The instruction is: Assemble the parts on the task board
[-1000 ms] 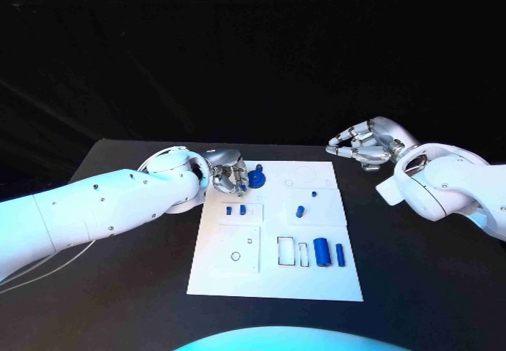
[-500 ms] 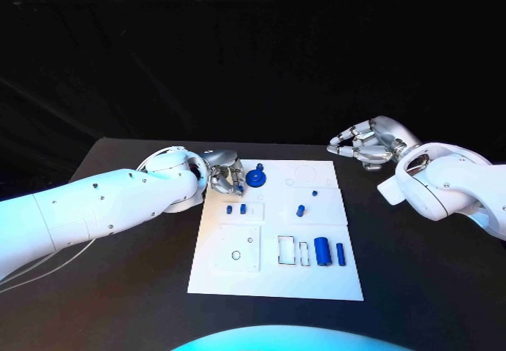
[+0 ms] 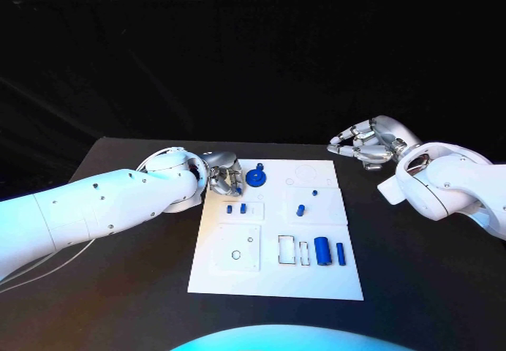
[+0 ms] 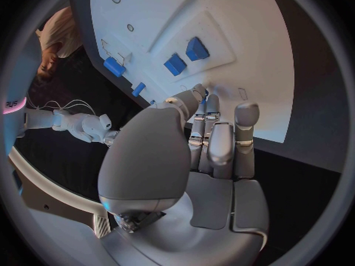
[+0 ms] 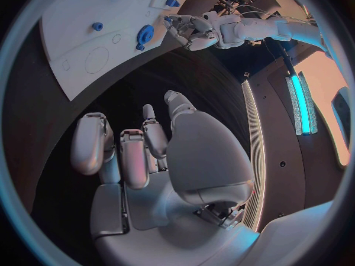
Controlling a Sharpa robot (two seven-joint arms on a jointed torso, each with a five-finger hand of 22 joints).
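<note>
— Little has shifted since a second ago: the left hand (image 3: pixel 224 180) has drawn back a touch from the blue gear (image 3: pixel 257 178), which now stands free of the fingers near the far left corner of the white board (image 3: pixel 276 281). The right hand (image 3: pixel 362 145) hangs where it was.

— What does the left hand hold?

— A small blue piece, most likely a peg. From the left wrist its fingers (image 4: pixel 210 137) lie close together and nearly straight, their tips over the board's edge, with the thumb folded across in front. From the head it sits just beside the gear, with a sliver of board between them.

— And the right hand?

— It hovers beyond the board's far right corner, above the black table (image 3: pixel 422 285). From its own wrist the fingers (image 5: pixel 92 145) curl loosely inward, a little apart, with nothing in them.

— Where are the other pieces?

— On the board. The head view shows two small blue blocks (image 3: pixel 236 209) side by side just nearer than the gear, a short peg (image 3: pixel 300 211) and a tiny one (image 3: pixel 313 194) to the right, and a thick cylinder (image 3: pixel 322 251) next to a thin rod (image 3: pixel 339 253) on the near right. The left wrist shows the two blocks (image 4: pixel 186 56) much closer. The right wrist catches the gear (image 5: pixel 145 35) with the left hand (image 5: pixel 186 31) just beside it.
</note>
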